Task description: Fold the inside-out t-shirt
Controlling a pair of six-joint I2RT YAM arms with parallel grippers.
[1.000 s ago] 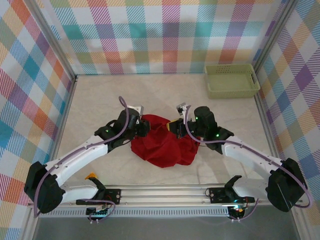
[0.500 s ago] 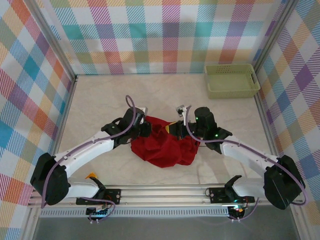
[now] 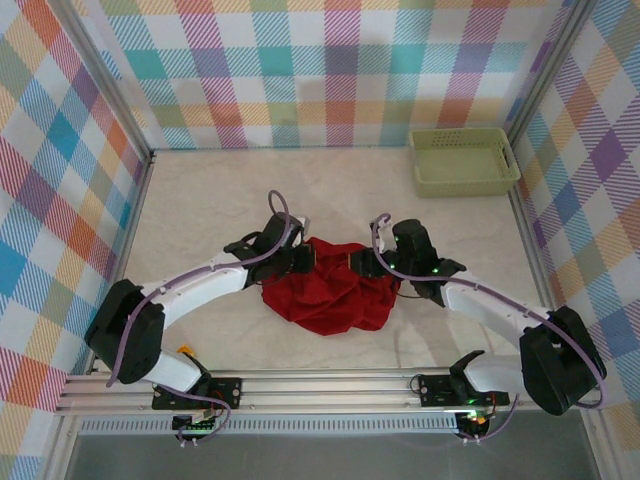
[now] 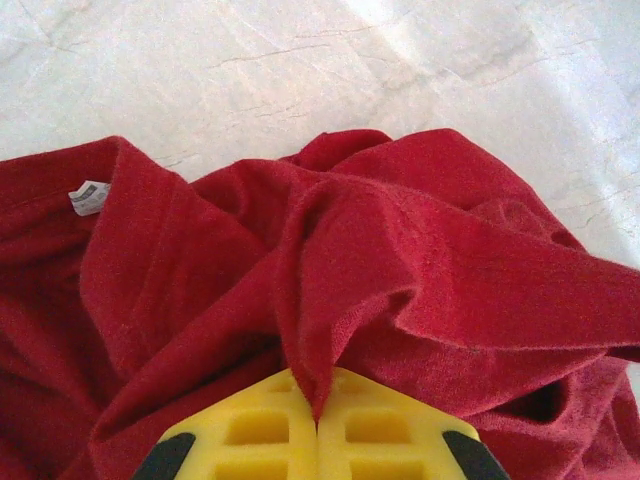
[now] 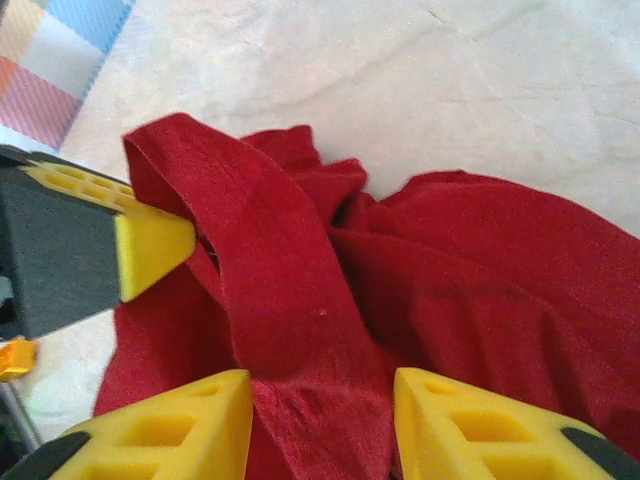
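The inside-out t-shirt (image 3: 325,295) lies crumpled in a deep-red heap at the table's middle. My left gripper (image 3: 305,258) sits at the heap's upper left edge. In the left wrist view that gripper (image 4: 318,405) is shut on a raised fold of the t-shirt (image 4: 420,250), and a white label (image 4: 90,197) shows at the left. My right gripper (image 3: 358,262) is at the upper right edge. In the right wrist view it (image 5: 322,405) stands open with a band of the t-shirt (image 5: 290,280) lying between its fingers. The left gripper's yellow fingertip (image 5: 150,245) touches that band's far end.
A pale green basket (image 3: 463,160) stands at the back right corner. Checked walls (image 3: 60,200) close in the table on three sides. Bare pale tabletop (image 3: 200,200) lies behind and beside the heap.
My left gripper has moved right onto the heap's top edge and shut on a fold. My right gripper has gone from shut to open, letting go of the cloth.
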